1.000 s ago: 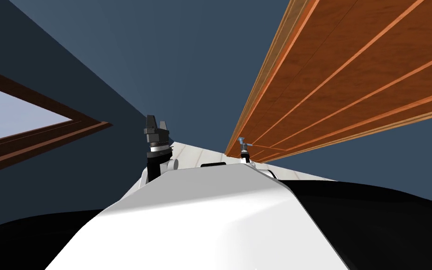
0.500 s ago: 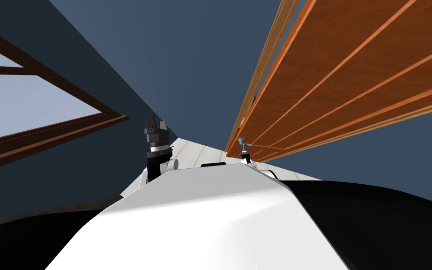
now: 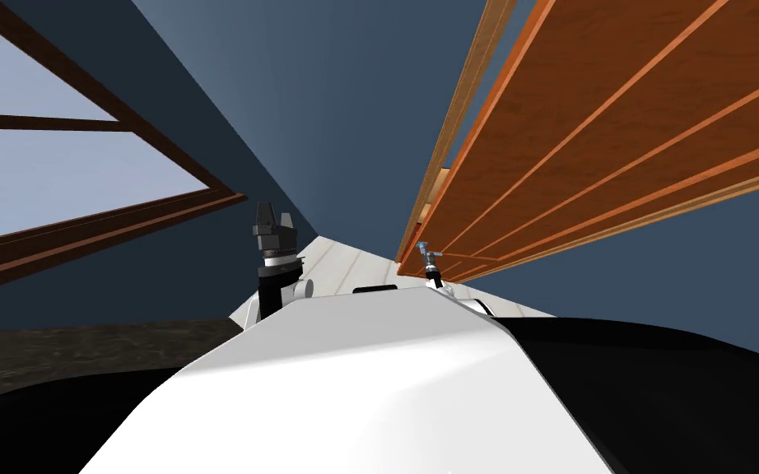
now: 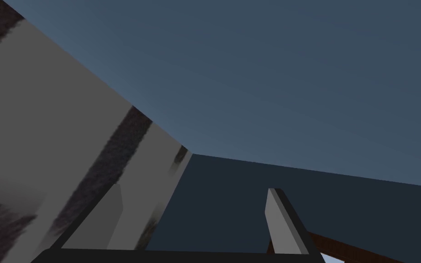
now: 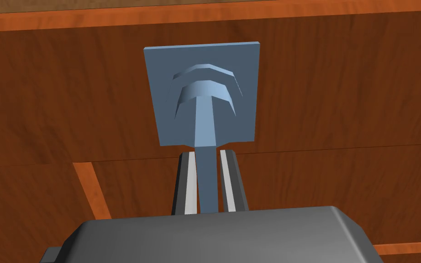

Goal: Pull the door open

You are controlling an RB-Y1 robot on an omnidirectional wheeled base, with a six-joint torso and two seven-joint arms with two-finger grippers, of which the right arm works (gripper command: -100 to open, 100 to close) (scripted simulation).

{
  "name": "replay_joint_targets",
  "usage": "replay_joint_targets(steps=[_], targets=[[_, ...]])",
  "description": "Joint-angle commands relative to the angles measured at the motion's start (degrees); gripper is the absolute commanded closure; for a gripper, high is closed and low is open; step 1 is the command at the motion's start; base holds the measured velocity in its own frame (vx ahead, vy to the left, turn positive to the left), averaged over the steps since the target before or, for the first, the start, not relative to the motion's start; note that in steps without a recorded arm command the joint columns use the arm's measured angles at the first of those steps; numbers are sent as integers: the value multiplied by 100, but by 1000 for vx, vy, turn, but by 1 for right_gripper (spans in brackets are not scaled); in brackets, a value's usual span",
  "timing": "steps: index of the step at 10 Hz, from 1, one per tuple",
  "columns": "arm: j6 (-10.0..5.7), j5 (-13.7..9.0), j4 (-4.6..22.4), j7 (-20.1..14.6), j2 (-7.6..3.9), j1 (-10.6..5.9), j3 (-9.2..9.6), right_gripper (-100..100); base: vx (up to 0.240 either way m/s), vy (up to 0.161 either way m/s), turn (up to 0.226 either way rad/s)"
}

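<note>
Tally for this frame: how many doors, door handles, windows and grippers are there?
Wooden door: 1
Blue lever handle: 1
Window: 1
Grippers: 2 (left gripper open; right gripper shut on the lever handle)
Total: 5

The door [image 5: 342, 91] shows reddish wood grain; its handle [image 5: 204, 114] looks smooth, matt blue-grey.

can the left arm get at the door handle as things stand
Probably not usefully: the right pincer is shut on the handle, covering the lever one would grab. The left pincer stands open, off to the side of the door, aimed at the blue wall.
</note>
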Motion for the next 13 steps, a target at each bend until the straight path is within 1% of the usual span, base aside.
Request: replay_joint_targets(steps=[1,2,9,10,11,12,13], targets=[[0,0,0,0,0,0,0,100,-101,-2,21],[-67,68,-23,-114,-50,80,100,100,-150,-31,86],[-410,343,-170,-592,-323,382,494,100,-227,-52,88],[-347,320,-201,-540,-292,372,462,100,-106,-25,18],[-530,380,-175,-663,-370,497,555,100,-188,-37,135],[-576,393,-171,-691,-393,524,573,100,-223,-64,141],[-679,420,-163,-753,-444,583,614,100,-179,-77,106]])
